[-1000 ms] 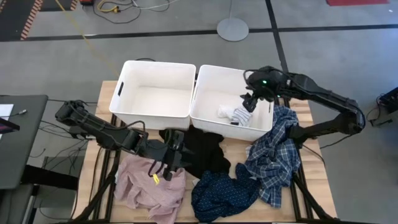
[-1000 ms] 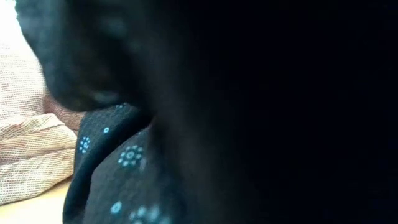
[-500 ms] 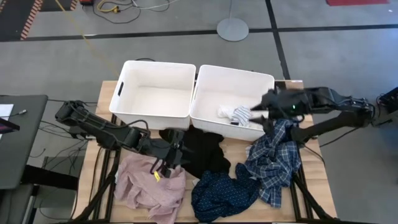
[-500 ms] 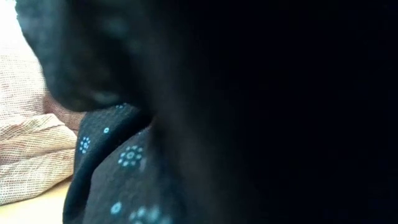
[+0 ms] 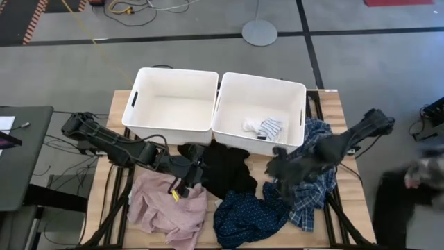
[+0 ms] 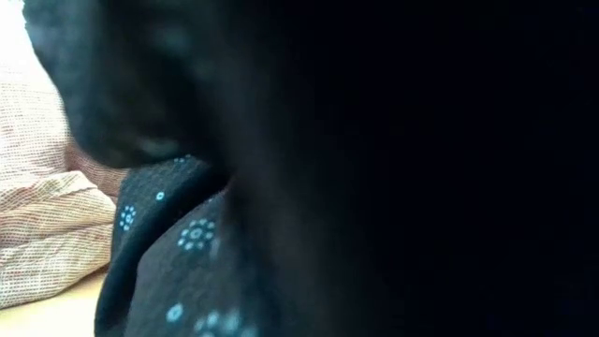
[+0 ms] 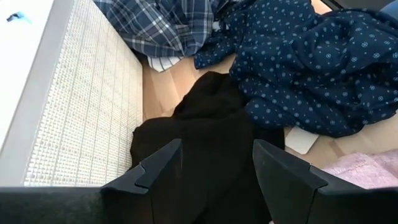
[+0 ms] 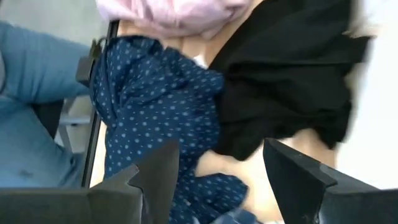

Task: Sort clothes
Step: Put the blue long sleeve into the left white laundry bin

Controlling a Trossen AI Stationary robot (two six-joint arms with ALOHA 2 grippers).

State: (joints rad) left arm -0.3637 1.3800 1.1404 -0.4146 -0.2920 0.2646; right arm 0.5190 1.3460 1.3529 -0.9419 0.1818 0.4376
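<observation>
Left gripper (image 5: 189, 175), open and empty, hovered centre-left over black garment (image 5: 227, 170); right gripper (image 5: 281, 169), open and empty, centre-right over navy dotted garment.

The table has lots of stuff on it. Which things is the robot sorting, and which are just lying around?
Being sorted:
pink garment
black garment
navy dotted garment
plaid shirt
socks, already in the right bin

Just lying around:
round stand base on the floor
orange cable on the floor
dark side table
</observation>
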